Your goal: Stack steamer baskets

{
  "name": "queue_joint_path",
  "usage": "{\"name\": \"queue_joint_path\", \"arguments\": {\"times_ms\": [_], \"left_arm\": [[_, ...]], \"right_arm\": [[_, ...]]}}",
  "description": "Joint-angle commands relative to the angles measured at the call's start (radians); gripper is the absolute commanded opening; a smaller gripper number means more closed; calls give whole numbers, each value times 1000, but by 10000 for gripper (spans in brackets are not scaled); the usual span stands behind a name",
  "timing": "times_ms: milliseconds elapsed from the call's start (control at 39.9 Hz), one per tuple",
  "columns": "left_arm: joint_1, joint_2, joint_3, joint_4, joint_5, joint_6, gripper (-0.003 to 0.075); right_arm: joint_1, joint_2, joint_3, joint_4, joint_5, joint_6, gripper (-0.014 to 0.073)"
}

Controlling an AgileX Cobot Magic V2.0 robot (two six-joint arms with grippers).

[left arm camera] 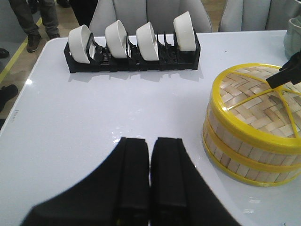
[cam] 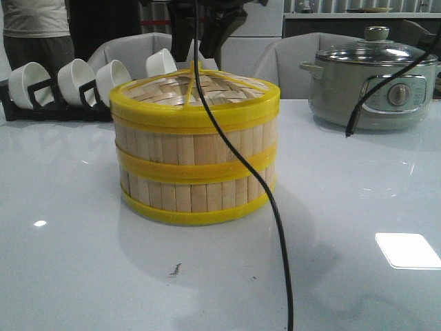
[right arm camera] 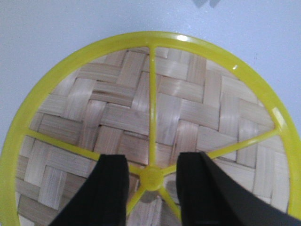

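Two steamer baskets stand stacked in the middle of the table, the upper basket (cam: 196, 141) on the lower basket (cam: 196, 194). The woven lid (cam: 172, 89) lies on top. The stack also shows in the left wrist view (left arm camera: 244, 157). My right gripper (right arm camera: 152, 160) is open just above the lid (right arm camera: 183, 99), its jaws on either side of the yellow knob (right arm camera: 152, 176) without touching it. My left gripper (left arm camera: 150, 141) is shut and empty, over bare table to the left of the stack.
A black rack with several white bowls (cam: 62, 86) stands at the back left and shows in the left wrist view (left arm camera: 134, 52). An electric pot with a glass lid (cam: 375, 83) stands at the back right. A black cable (cam: 275, 207) hangs in front of the stack.
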Motion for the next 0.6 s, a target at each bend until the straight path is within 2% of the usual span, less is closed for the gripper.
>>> {"name": "queue_joint_path", "arguments": {"times_ms": [0, 151, 276, 577], "left_arm": [[-5, 1, -27, 11, -82, -9, 87], [-5, 1, -27, 11, -82, -9, 87], [-5, 1, -27, 11, -82, -9, 87], [-5, 1, -27, 11, -82, -9, 87]], "right_arm": [[-29, -124, -20, -14, -67, -12, 361], [-84, -261, 73, -14, -135, -12, 361], [-140, -409, 221, -14, -225, -12, 361], [-311, -819, 745, -13, -476, -12, 361]]}}
